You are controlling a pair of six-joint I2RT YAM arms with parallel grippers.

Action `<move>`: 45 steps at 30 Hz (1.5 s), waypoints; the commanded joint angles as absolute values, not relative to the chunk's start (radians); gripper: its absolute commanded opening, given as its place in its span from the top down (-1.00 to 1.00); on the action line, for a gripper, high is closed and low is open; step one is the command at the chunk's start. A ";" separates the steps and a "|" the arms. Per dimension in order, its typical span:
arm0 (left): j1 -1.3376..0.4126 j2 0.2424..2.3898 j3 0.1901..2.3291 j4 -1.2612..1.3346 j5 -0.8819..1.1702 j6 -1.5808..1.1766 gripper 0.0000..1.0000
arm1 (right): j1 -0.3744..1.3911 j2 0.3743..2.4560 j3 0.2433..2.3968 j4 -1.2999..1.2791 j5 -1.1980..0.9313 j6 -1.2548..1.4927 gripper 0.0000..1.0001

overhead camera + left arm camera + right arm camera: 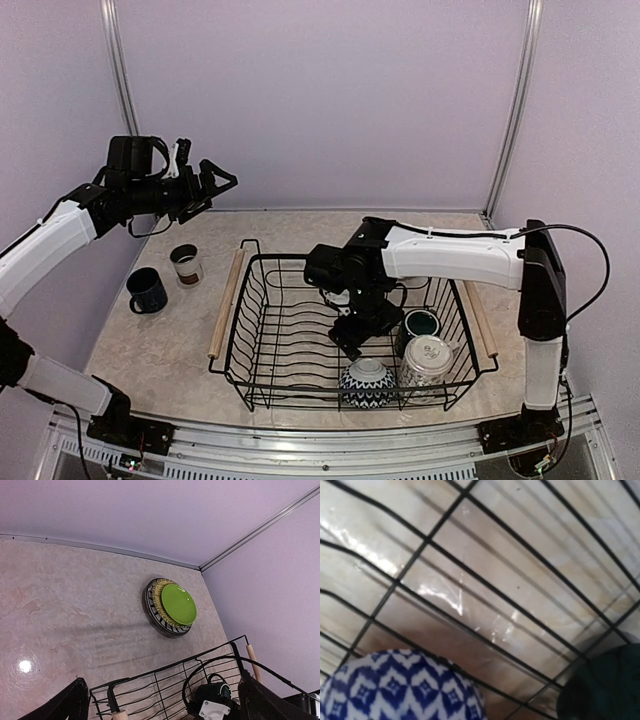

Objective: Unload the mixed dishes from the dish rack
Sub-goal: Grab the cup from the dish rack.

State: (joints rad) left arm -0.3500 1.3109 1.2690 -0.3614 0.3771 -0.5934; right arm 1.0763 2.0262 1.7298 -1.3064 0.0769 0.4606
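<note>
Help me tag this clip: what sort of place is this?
Probably a robot test cell, not a home kitchen: plain lilac walls, left arm and right arm bolted to a marble-look tabletop, a dish rack staged on it.

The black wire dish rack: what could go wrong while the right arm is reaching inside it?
The right claw sits low inside the black wire dish rack, close to the blue-and-white patterned bowl and the dark teal mug. A sideways move may knock them together. The claw could also catch a wire and drag the rack.
</note>
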 commanded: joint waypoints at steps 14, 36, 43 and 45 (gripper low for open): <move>-0.358 1.322 1.305 -0.382 0.374 -0.574 -0.98 | 1.015 1.849 1.706 -1.374 0.178 0.503 -0.99; -0.364 1.342 1.314 -0.393 0.377 -0.570 -0.98 | 0.814 1.678 1.308 -1.118 0.162 0.566 -1.00; -0.364 1.342 1.315 -0.394 0.377 -0.569 -0.98 | 0.811 1.693 1.294 -1.095 0.149 0.549 -0.86; -0.365 1.344 1.315 -0.394 0.377 -0.569 -0.98 | 0.811 1.689 1.297 -1.093 0.139 0.546 -0.69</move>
State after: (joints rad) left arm -0.3573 1.3331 1.2854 -0.3832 0.3775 -0.5819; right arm 0.8238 1.6913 1.3048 -1.1118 0.1505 0.5480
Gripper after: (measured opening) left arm 0.990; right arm 0.908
